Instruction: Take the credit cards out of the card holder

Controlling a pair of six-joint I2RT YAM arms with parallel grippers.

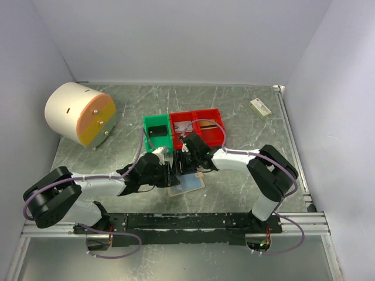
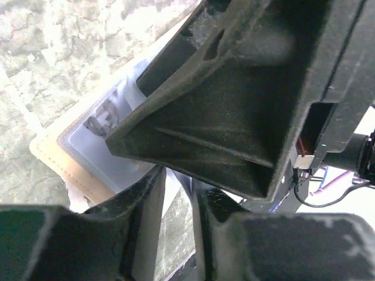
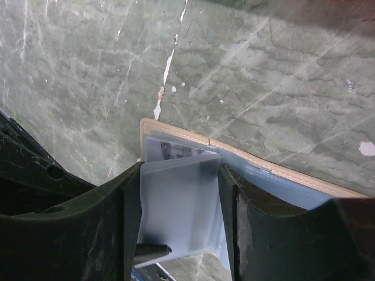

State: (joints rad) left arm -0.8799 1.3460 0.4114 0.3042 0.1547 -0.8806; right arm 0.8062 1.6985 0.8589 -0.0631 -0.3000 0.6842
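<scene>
Right gripper (image 3: pixel 179 175): its 2 fingers (image 3: pixel 117 228) stand half parted, 1 against each side edge of a pale blue-grey pocket leaf of the card holder (image 3: pixel 181 216). The leaf fills the gap from finger to finger and is raised off the tan cover, so I record it as gripped. At the holder's corner just beyond the fingertips, a card (image 3: pixel 170 151) with dark print shows through the clear pocket.

Left gripper (image 2: pixel 179 190): its fingers (image 2: pixel 140 234) are drawn in to a narrow slot. A thin pale edge crosses that slot, but the wrist view is blurred and largely blocked by the right gripper's dark body. I cannot tell whether anything is pinched there.

From overhead, both grippers meet over the holder, the left 1 reaching in from the left and the right 1 from the far right. The holder lies open on the green marbled table (image 1: pixel 176 96), near the front middle, its tan edge flat on the surface.

Just behind it stand 1 green bin (image 1: pixel 155 120) and 2 red bins (image 1: pixel 211 112), side by side and touching. The left red bin holds a flat pale item, too small for me to identify.

A cream drum (image 1: pixel 67 108) with an orange and yellow face lies at the far left. A small white-and-green box (image 1: pixel 261 107) sits at the far right corner, well apart from the rest.
</scene>
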